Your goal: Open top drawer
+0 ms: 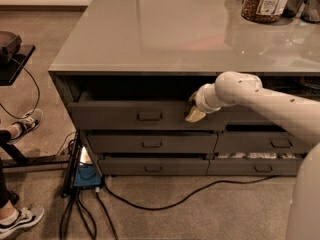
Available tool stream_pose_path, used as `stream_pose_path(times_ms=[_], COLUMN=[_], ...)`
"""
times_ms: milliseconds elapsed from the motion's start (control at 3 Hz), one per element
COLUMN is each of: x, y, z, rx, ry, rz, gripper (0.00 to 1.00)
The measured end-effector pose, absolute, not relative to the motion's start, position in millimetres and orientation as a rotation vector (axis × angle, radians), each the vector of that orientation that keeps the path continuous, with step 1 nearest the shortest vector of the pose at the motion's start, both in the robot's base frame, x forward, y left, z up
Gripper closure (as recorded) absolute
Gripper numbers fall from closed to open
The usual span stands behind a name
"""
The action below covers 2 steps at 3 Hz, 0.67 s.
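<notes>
The top drawer [115, 115] is a wide dark grey drawer under the grey counter, with a small bar handle [149, 116] at its middle. It stands slightly pulled out, with a dark gap above its front. My gripper [194, 113] sits at the drawer's upper right edge, to the right of the handle. My white arm reaches in from the right.
Shorter grey drawers [152, 143] lie below and to the right. The countertop [165, 29] carries a jar [265, 1] at the back right. Black cables [160, 201] and a blue box [86, 176] lie on the floor. A person's shoes [27, 125] are at left.
</notes>
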<state>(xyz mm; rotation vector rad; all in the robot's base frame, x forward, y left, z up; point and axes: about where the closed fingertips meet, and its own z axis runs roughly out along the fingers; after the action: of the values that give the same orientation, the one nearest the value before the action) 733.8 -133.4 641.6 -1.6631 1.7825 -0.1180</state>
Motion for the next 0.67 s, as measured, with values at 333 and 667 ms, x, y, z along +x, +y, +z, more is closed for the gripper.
stream_pose_path(times_ms=[333, 667], x=[727.9, 719.5], y=[-133.9, -133.6], z=[643.4, 645.3], rx=[-1.665, -1.661], ry=[1.773, 1.761], rz=[-0.112, -0.103], gripper=[1.00, 1.00])
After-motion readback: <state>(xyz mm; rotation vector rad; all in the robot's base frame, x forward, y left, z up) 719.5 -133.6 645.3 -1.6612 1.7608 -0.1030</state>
